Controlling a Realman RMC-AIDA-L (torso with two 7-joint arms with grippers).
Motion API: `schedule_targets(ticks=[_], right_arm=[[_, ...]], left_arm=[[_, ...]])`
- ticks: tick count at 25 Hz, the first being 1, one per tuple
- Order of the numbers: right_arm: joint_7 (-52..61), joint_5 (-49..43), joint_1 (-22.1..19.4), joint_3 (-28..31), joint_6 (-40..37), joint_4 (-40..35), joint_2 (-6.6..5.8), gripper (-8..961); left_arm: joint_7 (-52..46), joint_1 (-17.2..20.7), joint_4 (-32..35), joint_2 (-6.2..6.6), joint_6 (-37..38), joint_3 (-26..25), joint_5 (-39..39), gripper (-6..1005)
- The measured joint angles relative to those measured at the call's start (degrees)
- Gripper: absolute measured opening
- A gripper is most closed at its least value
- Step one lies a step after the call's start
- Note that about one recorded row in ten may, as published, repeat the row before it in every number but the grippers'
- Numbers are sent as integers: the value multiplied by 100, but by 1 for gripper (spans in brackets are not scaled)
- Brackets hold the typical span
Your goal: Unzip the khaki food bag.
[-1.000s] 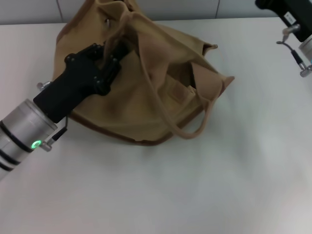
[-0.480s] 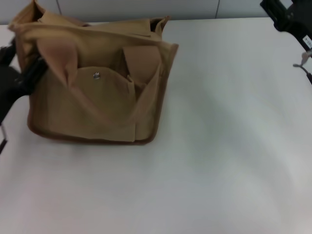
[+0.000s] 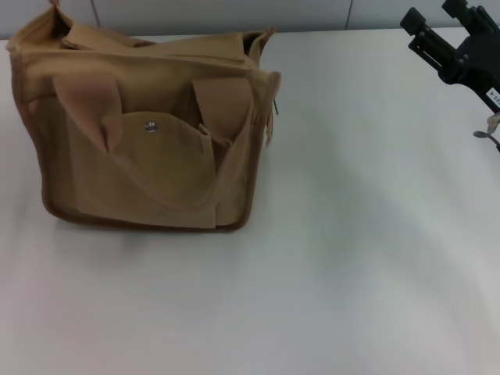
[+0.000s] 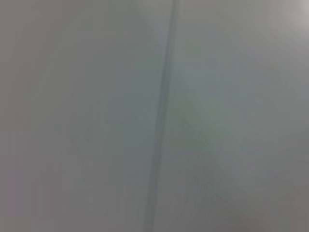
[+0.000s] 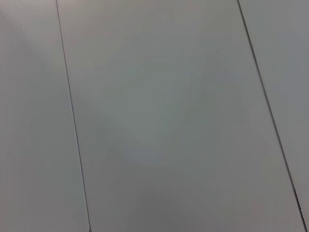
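The khaki food bag (image 3: 148, 168) stands upright on the white table (image 3: 336, 258) at the far left in the head view. Its front pocket with a metal snap (image 3: 151, 125) faces me. Two wide strap handles (image 3: 223, 98) droop over the front. Darker brown piping runs along its edges. The top is partly folded, and I cannot make out the zipper's state. A small pull-like tab (image 3: 274, 105) hangs at the bag's top right corner. My right gripper (image 3: 457, 47) is raised at the far right edge, well away from the bag. My left gripper is out of view.
A grey wall (image 3: 234, 14) runs behind the table's far edge. The left wrist view shows only a grey surface with one dark seam (image 4: 161, 116). The right wrist view shows grey panels with seams (image 5: 72, 121).
My left arm, which was on the bag a second ago, has pulled away to the left and out of view. The bag went from slumped to upright. My right gripper shifted slightly.
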Motion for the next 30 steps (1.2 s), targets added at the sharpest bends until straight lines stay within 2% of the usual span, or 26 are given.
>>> schedule_targets(ticks=[2, 5, 6, 8, 11, 13, 17, 18, 19, 23, 27, 30], right_arm=[[1, -2, -24, -4, -15, 9, 3, 841], [2, -5, -36, -33, -45, 34, 4, 854], [2, -6, -38, -46, -47, 40, 4, 854], [4, -6, -37, -87, -52, 77, 6, 854], [5, -6, -42, -95, -66, 101, 8, 854], [5, -12, -63, -99, -83, 116, 14, 854], [5, -24, -127, -112, -85, 179, 26, 854], [4, -24, -151, -118, -81, 225, 27, 854], [4, -24, -151, -118, -81, 225, 27, 854], [3, -24, -174, -119, -85, 268, 26, 854], [5, -24, -183, -120, -88, 288, 25, 854], [6, -24, -205, -120, -109, 307, 25, 854]], left_arm=[[138, -21, -66, -13, -150, -348, -1, 854], [276, -85, -126, -17, -368, -471, -2, 855], [687, -506, -335, -21, -1190, -698, -3, 856], [808, -670, -387, -24, -1499, -710, -2, 856], [1090, -1115, -524, -29, -2371, -649, 48, 856], [1149, -1417, -639, -35, -2856, -390, 119, 856], [1140, -1686, -882, -53, -2925, -20, 127, 856], [1141, -1897, -1126, -57, -2923, 160, 125, 856], [1141, -1897, -1126, -57, -2923, 160, 125, 856], [1142, -2453, -1657, -62, -3009, 251, 197, 856], [1106, -2679, -1851, -62, -3056, 181, 265, 856], [1082, -2708, -1909, -62, -2990, 134, 267, 856]])
